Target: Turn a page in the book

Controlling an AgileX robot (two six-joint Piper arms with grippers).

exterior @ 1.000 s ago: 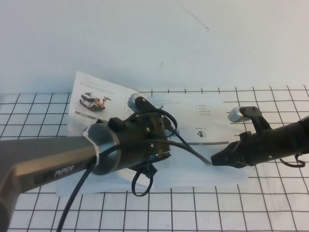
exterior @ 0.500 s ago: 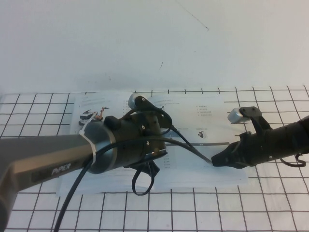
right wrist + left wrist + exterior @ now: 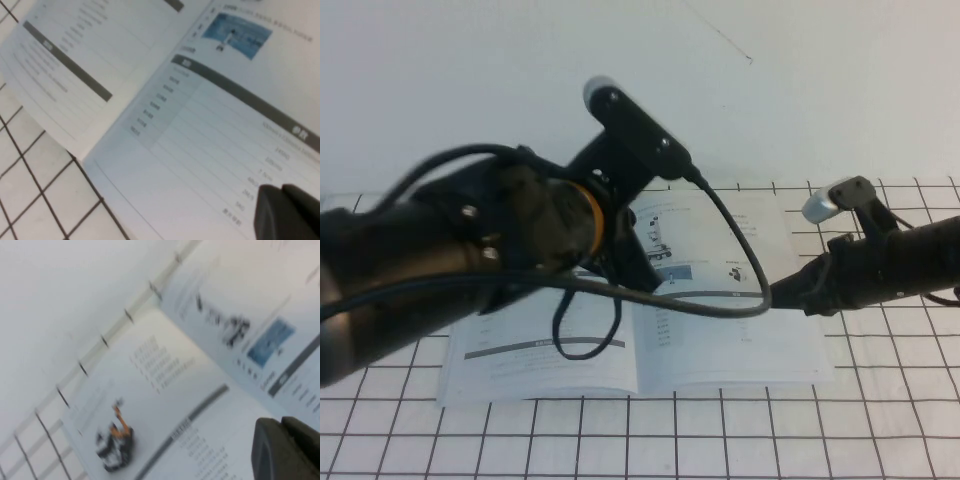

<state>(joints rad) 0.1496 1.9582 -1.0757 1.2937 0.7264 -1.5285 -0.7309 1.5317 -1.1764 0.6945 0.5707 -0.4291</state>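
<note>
The book [image 3: 740, 350] lies open and flat on the grid table. The page [image 3: 540, 362] lies on the book's left side, and in the left wrist view its low vehicle with the orange part [image 3: 116, 441] faces up. My left gripper [image 3: 653, 280] is raised above the book near its spine, shut and empty; its fingers [image 3: 272, 452] show in the left wrist view. My right gripper [image 3: 783, 296] is shut, low over the right-hand leaf, and its fingers [image 3: 275, 215] hover by the table of figures. My left arm hides most of the page in the high view.
The right-hand leaf [image 3: 720, 250] shows a dark robot, a blue photo and a grey bar [image 3: 235, 92]. The black-lined grid mat [image 3: 740, 440] runs in front of the book. A plain white wall [image 3: 800, 90] stands behind. My left arm's cable loops over the spine.
The page, standing up at the left a second ago, now lies flat on the left. My left arm has risen and drawn back. My right gripper has risen slightly.
</note>
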